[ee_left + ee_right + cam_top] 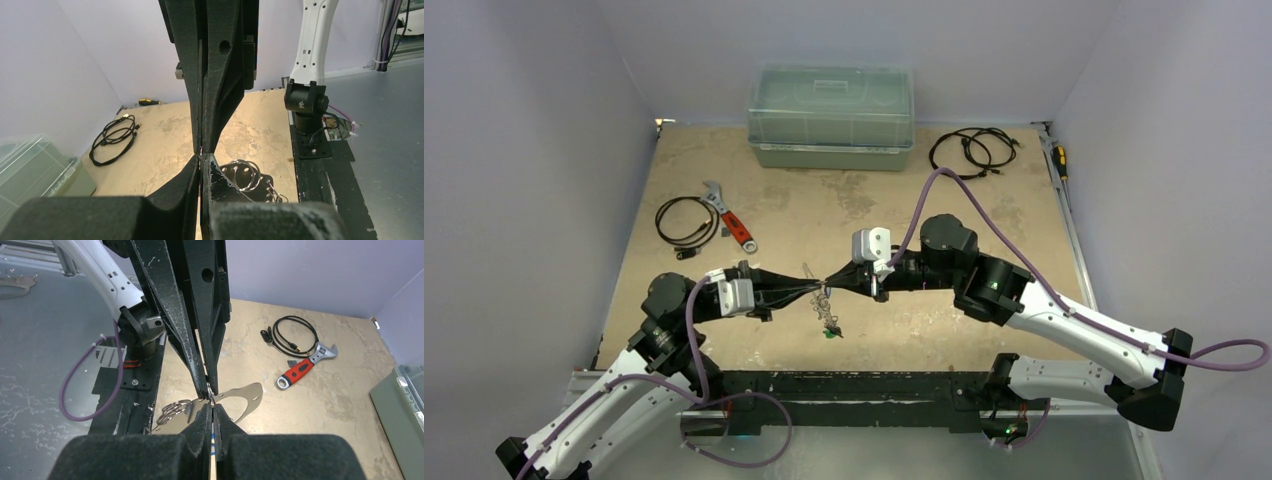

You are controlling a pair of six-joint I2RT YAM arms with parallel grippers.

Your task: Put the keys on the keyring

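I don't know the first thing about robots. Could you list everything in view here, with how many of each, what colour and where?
plastic box: one, clear lid on a green base, far edge, middle.
cable coils: two, black, far right and left.
wrench: one, silver with a red handle, beside the left coil.
screwdriver: one, yellow and black, far right edge.
keys: silvery bunch, number unclear, one green tag, held up between the pincers, above the table.
keyring: silvery loops with the bunch, number unclear.
table: one, tan.
arms: two, white and black, left and right.
left pincer: black, shut.
right pincer: black, shut, tip to tip with the left.
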